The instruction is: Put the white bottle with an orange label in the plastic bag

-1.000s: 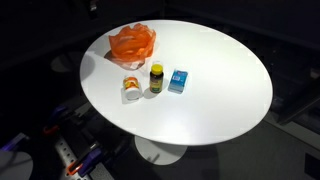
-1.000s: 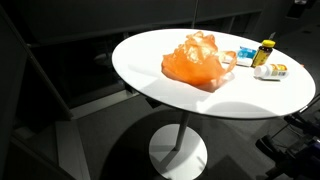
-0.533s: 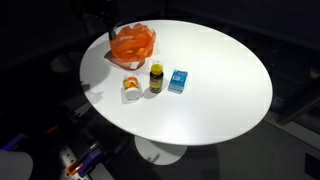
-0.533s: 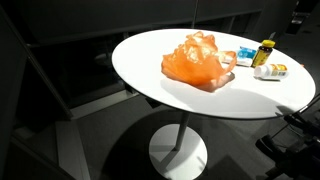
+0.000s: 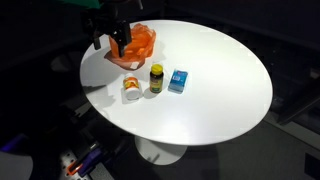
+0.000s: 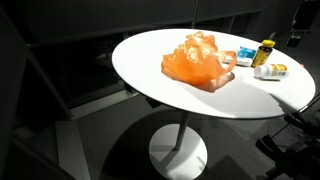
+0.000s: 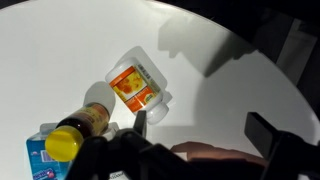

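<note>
Two bottles, one blue box (image 5: 178, 81) and one orange bag (image 5: 137, 42) sit on one round white table (image 5: 220, 100). The white bottle with the orange label (image 5: 131, 90) lies on its side on the table, outside the bag, at 6 o'clock from it. The dark bottle with a yellow cap (image 5: 156, 78) stands just beside it at 3 o'clock, and the box comes after that. I cannot tell what is inside the bag. The one claw (image 7: 200, 125) hangs near the bag, wide open, holding nothing
</note>
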Robot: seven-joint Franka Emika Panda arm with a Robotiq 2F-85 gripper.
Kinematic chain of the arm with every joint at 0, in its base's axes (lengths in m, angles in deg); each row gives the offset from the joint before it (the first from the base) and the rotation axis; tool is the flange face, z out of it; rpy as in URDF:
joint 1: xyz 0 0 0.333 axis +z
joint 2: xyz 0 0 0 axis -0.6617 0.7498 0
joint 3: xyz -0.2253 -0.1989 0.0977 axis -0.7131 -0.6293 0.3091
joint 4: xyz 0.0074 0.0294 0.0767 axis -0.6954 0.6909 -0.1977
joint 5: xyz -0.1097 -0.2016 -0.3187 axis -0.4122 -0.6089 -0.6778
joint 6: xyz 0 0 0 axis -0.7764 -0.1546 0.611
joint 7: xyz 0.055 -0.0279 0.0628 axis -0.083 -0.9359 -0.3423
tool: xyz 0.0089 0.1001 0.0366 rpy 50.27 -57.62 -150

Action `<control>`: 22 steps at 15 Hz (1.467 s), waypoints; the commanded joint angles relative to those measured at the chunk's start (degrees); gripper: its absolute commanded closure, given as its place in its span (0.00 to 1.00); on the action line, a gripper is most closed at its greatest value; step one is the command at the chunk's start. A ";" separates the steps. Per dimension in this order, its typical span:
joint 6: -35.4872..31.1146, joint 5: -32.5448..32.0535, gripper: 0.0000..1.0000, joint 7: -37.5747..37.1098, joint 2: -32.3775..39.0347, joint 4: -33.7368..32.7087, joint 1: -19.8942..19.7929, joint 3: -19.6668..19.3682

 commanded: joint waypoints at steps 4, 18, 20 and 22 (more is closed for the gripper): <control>-1.52 1.12 0.00 3.05 2.03 0.00 -1.07 -1.16; -13.86 0.05 0.00 14.42 15.59 -0.37 -3.77 -2.16; -15.03 -1.20 0.00 14.34 16.37 -0.33 -3.88 -2.00; -15.56 -2.33 0.00 13.54 16.83 -0.27 -3.92 -1.88</control>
